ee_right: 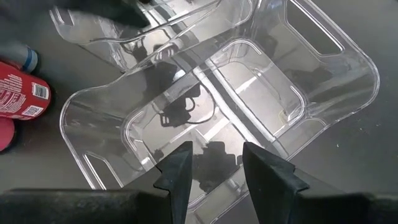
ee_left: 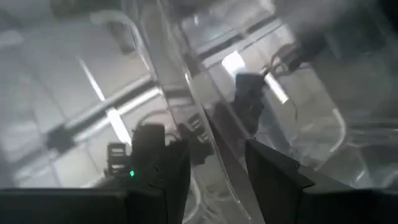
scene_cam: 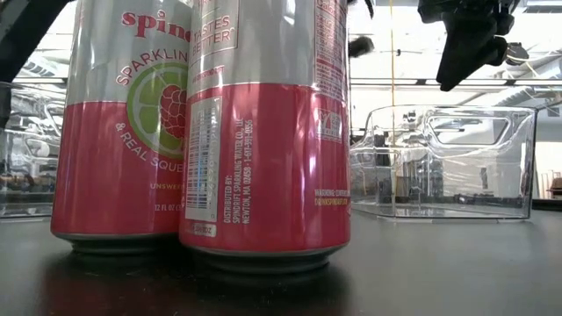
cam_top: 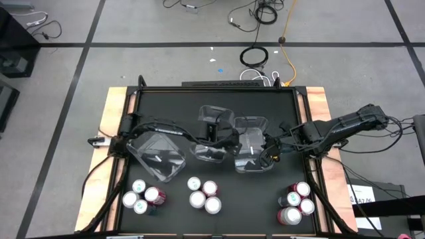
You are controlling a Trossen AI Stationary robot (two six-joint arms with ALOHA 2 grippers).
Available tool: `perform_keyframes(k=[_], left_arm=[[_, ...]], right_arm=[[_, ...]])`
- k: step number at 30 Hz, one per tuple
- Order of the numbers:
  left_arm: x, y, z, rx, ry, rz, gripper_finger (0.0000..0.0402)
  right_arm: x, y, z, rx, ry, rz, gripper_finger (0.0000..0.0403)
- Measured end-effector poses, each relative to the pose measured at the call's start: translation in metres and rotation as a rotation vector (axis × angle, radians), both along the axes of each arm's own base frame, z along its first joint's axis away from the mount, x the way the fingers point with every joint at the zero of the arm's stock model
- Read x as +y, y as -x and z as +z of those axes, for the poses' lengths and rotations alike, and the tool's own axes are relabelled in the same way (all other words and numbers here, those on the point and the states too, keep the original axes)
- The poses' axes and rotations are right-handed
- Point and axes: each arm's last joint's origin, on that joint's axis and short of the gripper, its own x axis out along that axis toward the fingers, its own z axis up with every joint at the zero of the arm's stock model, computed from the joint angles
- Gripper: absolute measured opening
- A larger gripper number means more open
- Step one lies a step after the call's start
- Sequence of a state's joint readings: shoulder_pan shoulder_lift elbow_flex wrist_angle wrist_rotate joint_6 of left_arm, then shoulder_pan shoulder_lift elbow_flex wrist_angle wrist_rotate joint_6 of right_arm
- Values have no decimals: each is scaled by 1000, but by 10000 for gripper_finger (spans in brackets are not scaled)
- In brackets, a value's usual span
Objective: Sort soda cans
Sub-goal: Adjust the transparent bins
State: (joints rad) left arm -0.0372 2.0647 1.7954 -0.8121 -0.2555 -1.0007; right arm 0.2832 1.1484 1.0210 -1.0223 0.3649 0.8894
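Clear plastic was all your grippers were handling at this moment; no can had gone into a bin yet, as far as the views showed. The cans stood in three groups along the table's near edge: left (cam_top: 143,198), middle (cam_top: 202,194) and right (cam_top: 296,202), well apart from the bins. Three bins sat mid-table: one tilted at the left (cam_top: 158,155), one in the middle (cam_top: 214,136), one on the right (cam_top: 252,147). Your left gripper (cam_top: 229,141) straddled a bin wall with its fingers (ee_left: 168,168) parted; whether they pinched it, I could not tell. Your right gripper (cam_top: 271,151) hung over the right bin's edge, fingers (ee_right: 177,168) partly open, the clear wall visible between them. By my judgement, you were arranging bins and all the sorting remained.
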Motion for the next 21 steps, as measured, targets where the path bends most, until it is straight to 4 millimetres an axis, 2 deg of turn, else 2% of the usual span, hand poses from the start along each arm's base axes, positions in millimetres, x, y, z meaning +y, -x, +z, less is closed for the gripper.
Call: perform_keyframes(k=[6,9,12,18,21], left_arm=[[12,35,47,77,-127,-128,162],[15,53,64,99,-107,-83,162],[16,73,75,186,-172,-84,162],[10,127,89,418,-243,-19,162],[6,150,88,388,-239,24,162]], right_arm=[[0,0,0,-16,-24,-42,132],[0,-1,0,-29,-38,-69,132],[0,-2,1,-47,-55,-97,132],[0,-4,2,-87,-71,-149,132],[0,-6,3,-122,-59,-168,132]])
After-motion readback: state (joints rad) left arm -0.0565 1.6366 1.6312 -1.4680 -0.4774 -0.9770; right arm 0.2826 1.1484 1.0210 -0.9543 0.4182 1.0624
